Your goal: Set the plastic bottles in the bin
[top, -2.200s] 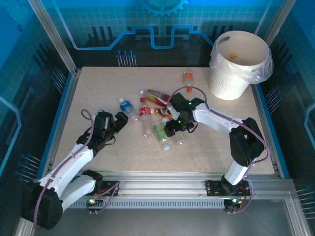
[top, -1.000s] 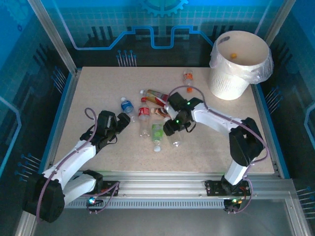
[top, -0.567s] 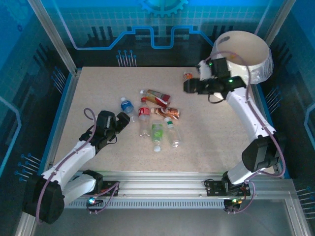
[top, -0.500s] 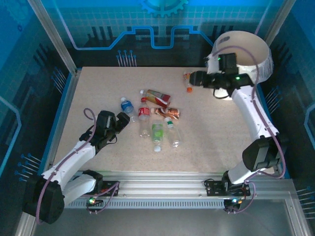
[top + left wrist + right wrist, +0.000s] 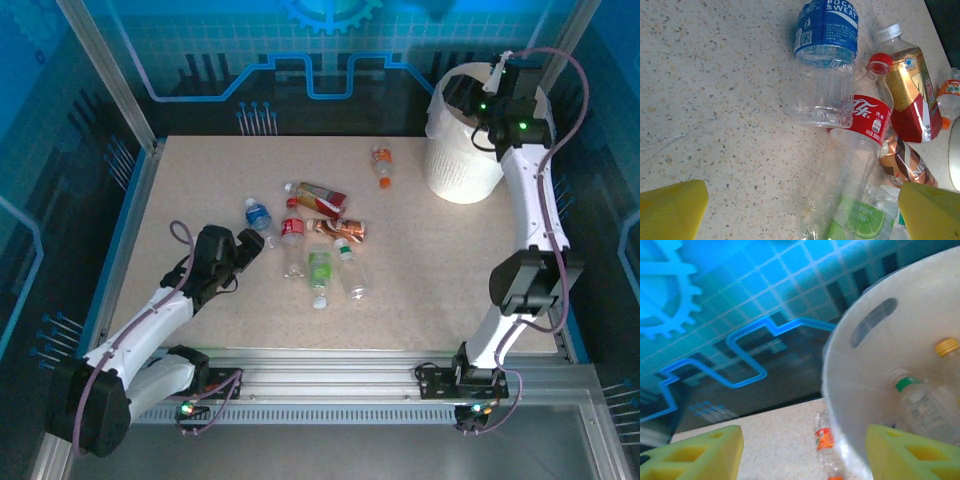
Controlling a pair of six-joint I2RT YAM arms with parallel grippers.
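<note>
Right end effector (image 5: 465, 98) hovers over the bin (image 5: 460, 175) rim, arm (image 5: 540, 210) stretched upright.

Bottles (image 5: 319, 266) clustered table (image 5: 200, 190) centre; bin (image 5: 455, 170) far right corner.

The left arm (image 5: 140, 330) and right arm (image 5: 540, 210) are built of glossy white shell links joined by black joint housings. A thin purple cable (image 5: 560, 70) loops along each. Small green lights (image 5: 519, 125) glow on the right arm's black wrist block. The left pincer (image 5: 801, 210) and right pincer (image 5: 802, 455) have yellow foam-faced fingers (image 5: 695, 452); the right ones show square hollows.
</note>
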